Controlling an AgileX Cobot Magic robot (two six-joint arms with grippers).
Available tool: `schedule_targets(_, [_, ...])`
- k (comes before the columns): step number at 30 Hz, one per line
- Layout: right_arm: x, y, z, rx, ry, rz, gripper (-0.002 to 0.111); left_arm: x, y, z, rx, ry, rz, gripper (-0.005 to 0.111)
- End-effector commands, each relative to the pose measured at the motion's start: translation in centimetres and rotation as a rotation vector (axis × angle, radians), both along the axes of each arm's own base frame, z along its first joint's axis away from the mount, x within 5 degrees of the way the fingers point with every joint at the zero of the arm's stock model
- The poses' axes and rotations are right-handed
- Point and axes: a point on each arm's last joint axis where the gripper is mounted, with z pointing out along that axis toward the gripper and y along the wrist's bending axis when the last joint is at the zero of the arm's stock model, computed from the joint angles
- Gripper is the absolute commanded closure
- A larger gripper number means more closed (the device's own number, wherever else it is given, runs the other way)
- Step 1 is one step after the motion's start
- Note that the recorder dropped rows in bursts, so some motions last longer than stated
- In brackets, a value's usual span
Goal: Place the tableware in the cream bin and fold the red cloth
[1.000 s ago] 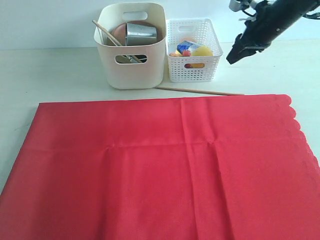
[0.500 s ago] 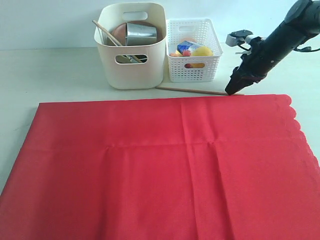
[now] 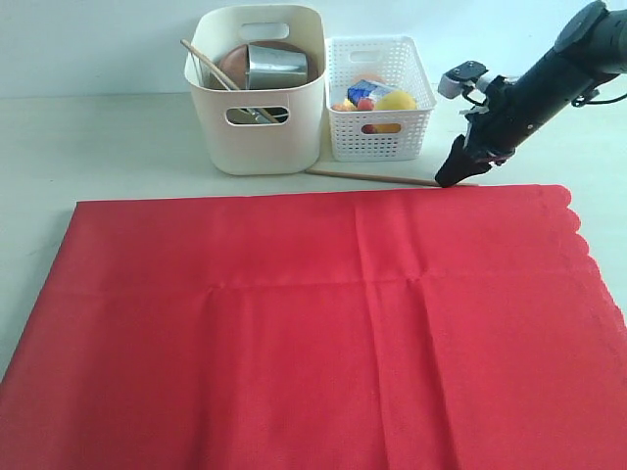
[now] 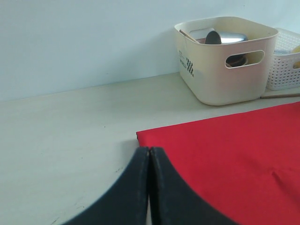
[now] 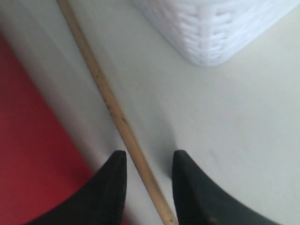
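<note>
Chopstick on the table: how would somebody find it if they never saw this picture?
Find the big red cloth, then the strip of table between it and the cream bin and white lattice basket. The tan wooden chopstick lies flat there, long and thin; the other chopstick pokes up out of the bin.

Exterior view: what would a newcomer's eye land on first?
The big red cloth, spread flat across the front of the table. Just behind it, the right gripper straddles a lone chopstick with its jaws open. At the back, the cream bin holds a steel cup and other tableware.
</note>
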Motion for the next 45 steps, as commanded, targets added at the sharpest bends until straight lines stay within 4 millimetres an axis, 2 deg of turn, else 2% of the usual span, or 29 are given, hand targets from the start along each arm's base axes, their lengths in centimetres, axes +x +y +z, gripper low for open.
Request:
schedule_targets(1, [-0.4, -0.3, -1.8, -0.034, 0.043, 0.02, 0.074, 0.0, 0.0, -0.1, 0.0, -0.005, 0.001, 0.105])
schedule_targets(2, [-0.4, -0.2, -1.8, -0.03, 0.058, -0.01, 0.074, 0.0, 0.0, -0.1, 0.0, -0.005, 0.001, 0.105])
schedule_targets(3, [-0.6, -0.2, -1.8, -0.02, 0.141, -0.11, 0.074, 0.0, 0.0, -0.1, 0.0, -0.005, 0.001, 0.105])
schedule_targets(4, [-0.6, -0.3, -1.9, -0.034, 0.143, -0.108, 0.074, 0.0, 0.0, -0.1, 0.0, -0.005, 0.001, 0.105])
schedule_targets(6, [-0.7, -0.7, -1.9, -0.087, 0.092, 0.004, 0.074, 0.0, 0.0, -0.1, 0.0, -0.005, 0.001, 0.105])
schedule_targets(8, [-0.7, -0.9, -1.3, -0.111, 0.072, 0.033, 0.074, 0.0, 0.0, -0.1, 0.0, -0.005, 0.001, 0.105])
schedule_targets(10, [-0.3, -1.0, 0.5, -0.125, -0.002, 0.018, 0.071, 0.0, 0.0, -0.1, 0.0, -0.005, 0.001, 0.105])
schedule_targets(13, [-0.3, -1.5, 4.0, -0.188, -0.095, 0.086, 0.06, 0.0, 0.0, -0.1, 0.0, -0.005, 0.001, 0.105])
schedule_targets(15, [-0.4, -1.6, 5.2, -0.209, -0.123, 0.101, 0.055, 0.0, 0.0, -0.1, 0.0, -0.005, 0.001, 0.105])
schedule_targets(22, [-0.4, 2.6, 5.1, -0.279, -0.195, 0.236, 0.053, 0.0, 0.0, -0.1, 0.0, -0.005, 0.001, 0.105])
schedule_targets(29, [-0.7, 5.7, 3.1, -0.345, -0.181, 0.284, 0.054, 0.0, 0.0, -0.1, 0.0, -0.005, 0.001, 0.105])
schedule_targets(33, [-0.6, 5.5, 1.8, -0.397, -0.14, 0.243, 0.054, 0.0, 0.0, -0.1, 0.0, -0.005, 0.001, 0.105])
schedule_targets(38, [-0.5, 4.9, 1.2, -0.46, -0.127, 0.221, 0.057, 0.0, 0.0, -0.1, 0.0, -0.005, 0.001, 0.105])
schedule_targets(45, [-0.6, 4.9, -0.6, -0.462, -0.088, 0.23, 0.071, 0.0, 0.0, -0.1, 0.0, -0.005, 0.001, 0.105])
